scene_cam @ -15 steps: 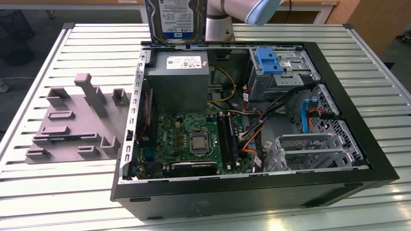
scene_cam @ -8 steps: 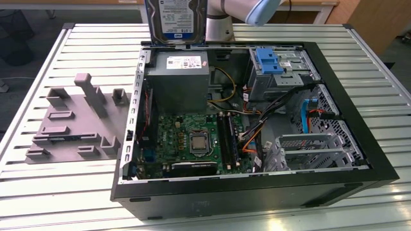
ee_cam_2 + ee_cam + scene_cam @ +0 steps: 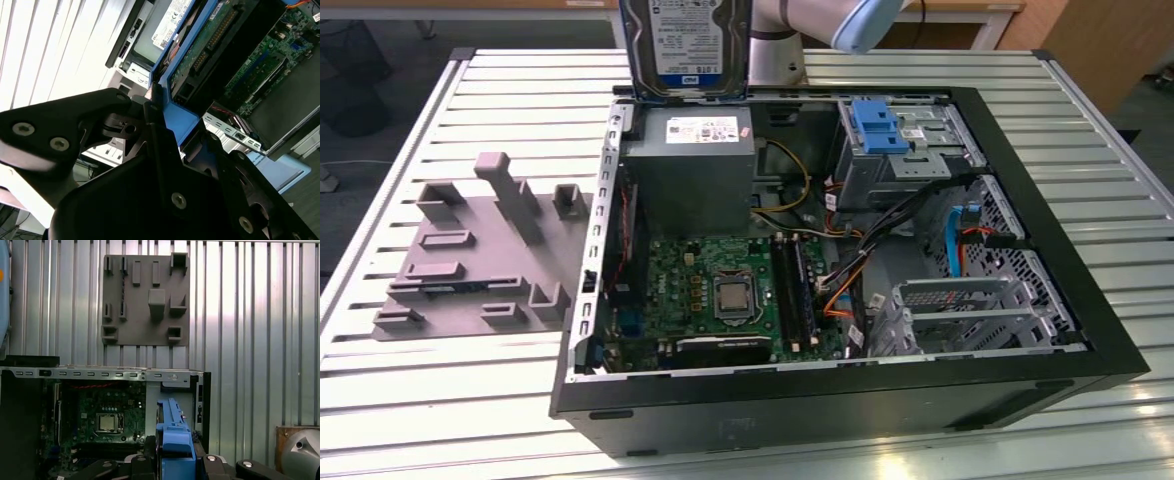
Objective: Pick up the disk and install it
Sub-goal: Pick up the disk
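Yr claw is clamped on the disk by its blue rail; disk's upright in the air just over the open pc case, above the grey psu.

White-and-blue-labelled disk, blue side rail; silvery striped table; black computer case

Disk: white-and-blue label carries lines of small print, none legible. Power supply: white sticker with fine print, likewise illegible. Second wrist view: white tag with dark marks, unreadable. Black card on the motherboard: a line of white print.
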{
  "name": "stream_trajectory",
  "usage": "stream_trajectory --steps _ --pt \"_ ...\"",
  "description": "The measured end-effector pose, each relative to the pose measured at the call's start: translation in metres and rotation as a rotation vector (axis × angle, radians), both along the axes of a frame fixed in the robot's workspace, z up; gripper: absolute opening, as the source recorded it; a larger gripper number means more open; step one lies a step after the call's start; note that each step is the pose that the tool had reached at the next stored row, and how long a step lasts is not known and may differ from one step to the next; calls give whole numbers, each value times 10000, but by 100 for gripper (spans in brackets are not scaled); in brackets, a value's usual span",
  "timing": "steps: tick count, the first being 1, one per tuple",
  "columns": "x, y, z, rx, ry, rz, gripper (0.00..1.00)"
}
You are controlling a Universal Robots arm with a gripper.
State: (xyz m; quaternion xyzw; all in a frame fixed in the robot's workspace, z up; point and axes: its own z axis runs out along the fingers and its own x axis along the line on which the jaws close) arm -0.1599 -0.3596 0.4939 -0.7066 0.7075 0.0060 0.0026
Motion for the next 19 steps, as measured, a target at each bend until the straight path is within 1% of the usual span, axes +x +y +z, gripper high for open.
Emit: stream_trajectory --steps 5,14,19 --pt "36 -1 1 -1 1 2 36" --pt "203 -1 1 -2 2 2 36" --pt "270 -1 1 -1 1 2 36"
